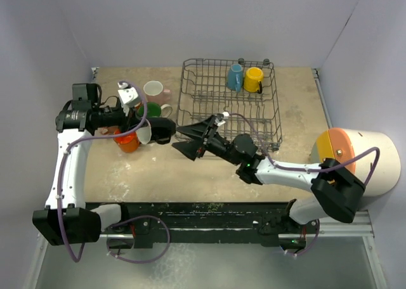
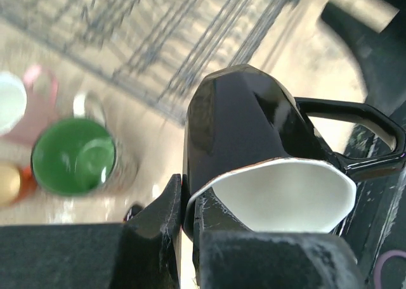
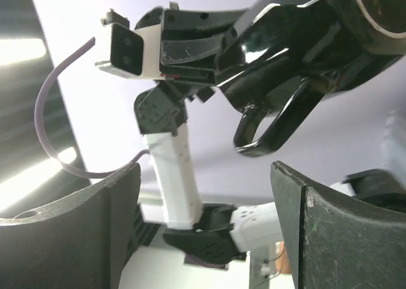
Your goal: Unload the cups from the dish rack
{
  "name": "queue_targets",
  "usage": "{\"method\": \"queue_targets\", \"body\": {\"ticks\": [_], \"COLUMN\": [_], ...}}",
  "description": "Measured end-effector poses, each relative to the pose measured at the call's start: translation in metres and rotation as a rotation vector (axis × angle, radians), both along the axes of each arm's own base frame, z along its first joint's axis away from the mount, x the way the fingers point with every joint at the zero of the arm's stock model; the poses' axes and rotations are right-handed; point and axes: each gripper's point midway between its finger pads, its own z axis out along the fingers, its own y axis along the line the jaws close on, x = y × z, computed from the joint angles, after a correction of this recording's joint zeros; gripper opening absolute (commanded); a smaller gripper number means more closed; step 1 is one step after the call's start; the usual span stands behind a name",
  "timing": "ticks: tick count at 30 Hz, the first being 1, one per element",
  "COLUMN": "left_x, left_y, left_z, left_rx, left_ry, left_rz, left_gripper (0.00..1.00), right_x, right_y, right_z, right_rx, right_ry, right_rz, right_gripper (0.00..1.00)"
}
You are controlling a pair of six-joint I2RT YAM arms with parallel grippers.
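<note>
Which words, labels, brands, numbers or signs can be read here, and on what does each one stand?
None is readable in any view.
Black cup: faint marks on its base, right wrist view, too blurred to read.
Dish rack, blue cup, yellow cup: no print visible.

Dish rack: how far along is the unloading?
Done: pink mug, green-lined white mug and orange mug stand on the table beside the grey wire dish rack. In hand: left gripper pinches the black mug by its rim. Left: blue mug and yellow mug in the rack.
</note>
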Motion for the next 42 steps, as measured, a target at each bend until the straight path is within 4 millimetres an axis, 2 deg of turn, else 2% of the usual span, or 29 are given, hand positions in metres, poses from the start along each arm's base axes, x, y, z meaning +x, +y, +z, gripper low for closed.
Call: {"method": "queue_targets", "body": {"ticks": [4,7,9,12,17,23,26,28,33,37,38,42], "left_x": [0.013,0.019,0.021,0.021,0.020,0.025,0.027,0.029,0.033,0.041,0.043,0.052], "left_y": [0.026,0.044,0.051,0.049,0.032,0.033,0.034,0.034,0.035,0.034,0.033,0.031], "left_z": [-0.041,-0.065,-0.076,-0.088,-0.115,-0.152,-0.161,-0.167,-0.186,-0.188,-0.188,-0.188], "left_rx": [0.142,0.254,0.330,0.423,0.533,0.674,0.722,0.742,0.775,0.781,0.783,0.788], "left_ry": [0.110,0.176,0.193,0.199,0.260,0.348,0.350,0.360,0.408,0.416,0.419,0.431], "left_rz": [0.116,0.185,0.211,0.205,0.149,0.138,0.138,0.138,0.139,0.150,0.152,0.166], "left_gripper": [0.00,0.00,0.00,0.00,0.00,0.00,0.00,0.00,0.00,0.00,0.04,0.32], "right_x": [0.023,0.043,0.052,0.063,0.083,0.103,0.118,0.128,0.159,0.195,0.206,0.243], "right_y": [-0.028,-0.065,-0.088,-0.124,-0.162,-0.202,-0.215,-0.219,-0.222,-0.225,-0.226,-0.225], "right_z": [-0.032,-0.049,-0.049,-0.049,-0.044,-0.031,-0.028,-0.034,-0.068,-0.088,-0.090,-0.098], "right_rx": [-0.130,-0.267,-0.329,-0.437,-0.640,-0.875,-0.968,-1.040,-1.241,-1.398,-1.438,-1.553], "right_ry": [0.025,0.033,0.016,-0.005,-0.039,-0.090,-0.115,-0.118,-0.101,-0.105,-0.113,-0.164], "right_rz": [-0.090,-0.197,-0.259,-0.352,-0.463,-0.540,-0.564,-0.565,-0.514,-0.492,-0.491,-0.487], "right_gripper": [0.94,0.96,0.98,0.99,1.00,1.00,1.00,1.00,1.00,1.00,1.00,1.00]}}
